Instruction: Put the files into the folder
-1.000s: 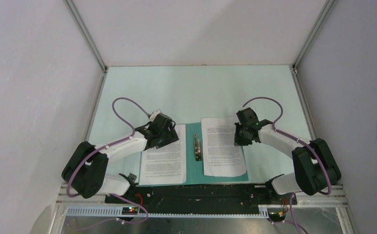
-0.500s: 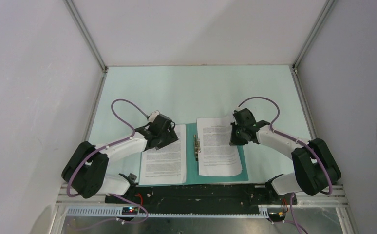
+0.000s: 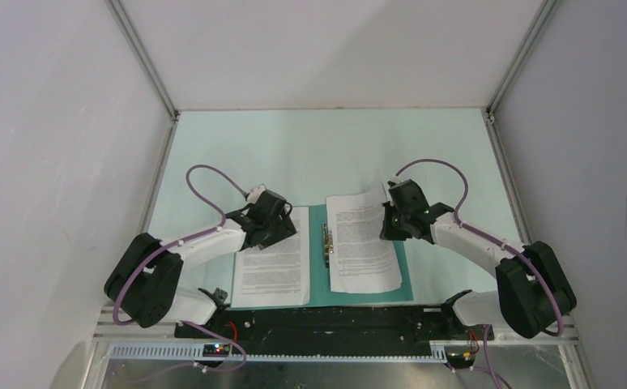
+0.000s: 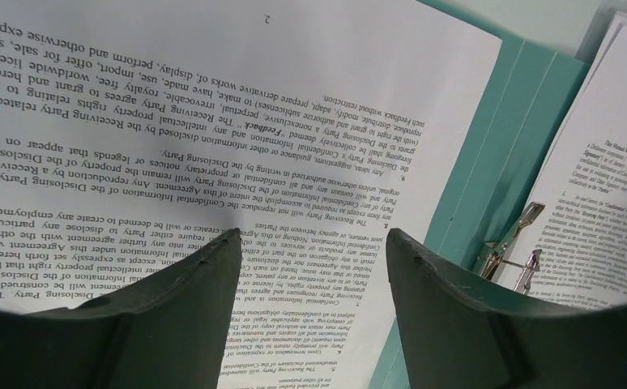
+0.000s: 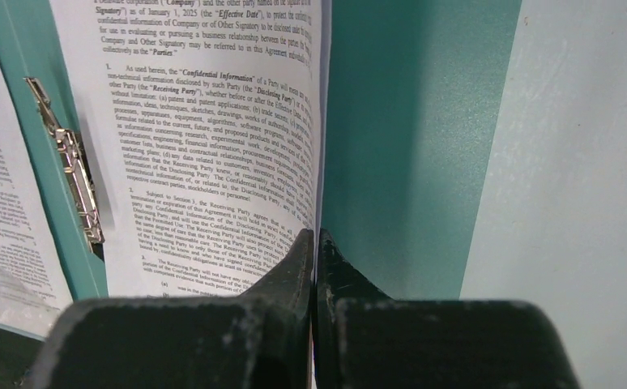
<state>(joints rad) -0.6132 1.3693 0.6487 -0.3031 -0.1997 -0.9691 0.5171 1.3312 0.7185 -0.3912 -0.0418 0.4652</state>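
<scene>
The teal folder point(image 3: 317, 220) lies open on the table, its metal clip point(image 3: 326, 243) at the spine. One file point(image 3: 271, 267) lies flat on the left cover. My left gripper point(image 3: 274, 231) hovers just over its top part, open, with nothing between the fingertips point(image 4: 312, 235). The other file point(image 3: 363, 243) lies on the right cover, its left edge near the clip. My right gripper point(image 3: 391, 223) is shut on that sheet's right edge point(image 5: 317, 237), which is lifted a little off the folder point(image 5: 407, 146).
The pale mint tabletop point(image 3: 326, 154) stretches behind the folder, and bare table point(image 5: 586, 162) lies right of it. Metal frame posts and white walls enclose the sides. The black base rail point(image 3: 318, 324) runs along the near edge.
My right gripper has drawn the right file leftward, toward the clip, uncovering more of the right cover's outer edge. The left arm has stayed still.
</scene>
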